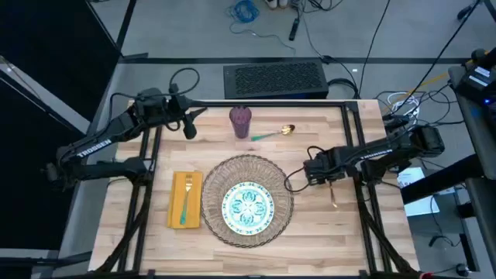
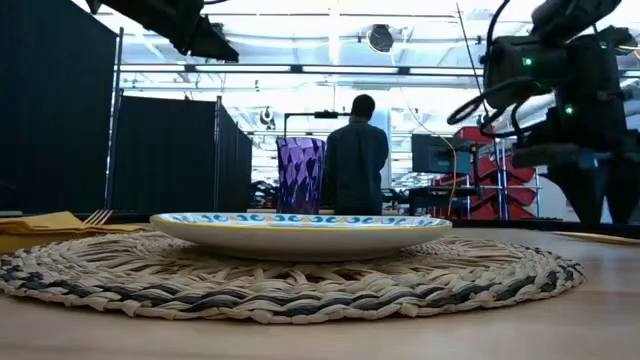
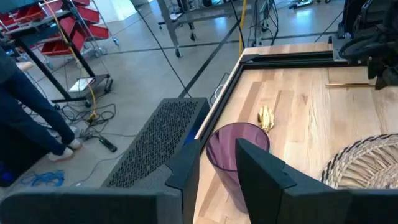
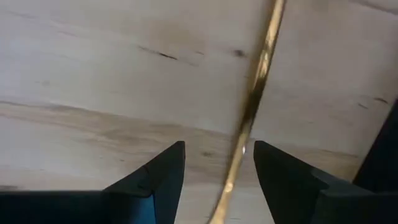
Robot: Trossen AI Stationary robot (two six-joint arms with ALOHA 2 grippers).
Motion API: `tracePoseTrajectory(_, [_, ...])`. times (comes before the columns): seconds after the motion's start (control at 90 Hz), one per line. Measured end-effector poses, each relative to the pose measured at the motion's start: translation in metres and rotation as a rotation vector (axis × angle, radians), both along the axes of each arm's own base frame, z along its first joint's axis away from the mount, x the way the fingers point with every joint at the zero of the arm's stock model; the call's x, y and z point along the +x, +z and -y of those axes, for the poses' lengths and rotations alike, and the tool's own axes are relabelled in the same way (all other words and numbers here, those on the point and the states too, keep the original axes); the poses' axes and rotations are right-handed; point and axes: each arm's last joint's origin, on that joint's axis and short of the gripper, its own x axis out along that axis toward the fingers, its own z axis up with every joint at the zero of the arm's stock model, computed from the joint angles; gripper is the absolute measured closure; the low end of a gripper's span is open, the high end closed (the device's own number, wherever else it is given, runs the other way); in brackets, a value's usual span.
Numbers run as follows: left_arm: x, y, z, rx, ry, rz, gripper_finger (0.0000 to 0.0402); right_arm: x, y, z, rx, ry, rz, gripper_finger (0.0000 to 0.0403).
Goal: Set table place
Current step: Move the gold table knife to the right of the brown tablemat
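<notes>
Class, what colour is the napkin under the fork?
Mustard yellow napkin, clearest in the high view.

Woven straw placemat, wooden table — matt

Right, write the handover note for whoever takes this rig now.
Left end effector: open, idle near the table's far-left edge beside the purple cup.
Right end effector: open, low over a gold piece of cutlery lying right of the placemat, fingers straddling it, not yet closed.
Done: plate on the placemat, fork on the yellow napkin to its left.
Left: grasp that piece; the spoon lies loose by the cup; both may need placing.
</notes>
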Motion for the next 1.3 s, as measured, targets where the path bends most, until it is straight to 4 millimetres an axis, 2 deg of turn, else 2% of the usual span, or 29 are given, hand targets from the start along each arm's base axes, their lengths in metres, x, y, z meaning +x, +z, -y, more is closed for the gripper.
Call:
tracePoseTrajectory(0.144, [0.000,0.000,0.000,0.000,0.000,0.000,0.0314,-0.001,-0.001,0.000,-0.001,-0.001,-0.004,0.0231])
tracePoseTrajectory(0.3, [0.000,0.000,0.000,0.000,0.000,0.000,0.0314,-0.002,-0.001,0.000,-0.006,-0.015,-0.016,0.0259])
tracePoseTrajectory(0.478, [0.000,0.000,0.000,-0.002,0.001,0.001,0.0314,-0.003,-0.015,0.000,0.018,-0.051,0.044,0.0291])
tracePoseTrajectory(0.622, [0.000,0.000,0.000,-0.002,0.001,0.001,0.0314,-0.004,-0.017,0.000,0.019,-0.088,0.059,0.0310])
tracePoseTrajectory(0.722, [0.000,0.000,0.000,-0.002,0.001,0.001,0.0314,-0.003,-0.017,0.000,0.021,-0.079,0.063,0.0336])
tracePoseTrajectory(0.844, [0.000,0.000,0.000,-0.002,0.001,0.001,0.0314,-0.002,-0.016,-0.001,0.025,-0.047,0.072,0.0387])
tracePoseTrajectory(0.956, [0.000,0.000,0.000,-0.002,0.001,0.001,0.0314,0.000,-0.014,0.000,0.026,-0.023,0.072,0.0394])
tracePoseTrajectory(1.089, [0.000,0.000,0.000,-0.001,0.001,0.001,0.0314,0.011,0.000,0.000,0.030,0.018,0.106,0.0400])
tracePoseTrajectory(1.3, [0.000,0.000,0.000,0.001,0.000,0.001,0.0314,0.037,0.041,0.002,-0.018,0.147,0.217,0.0401])
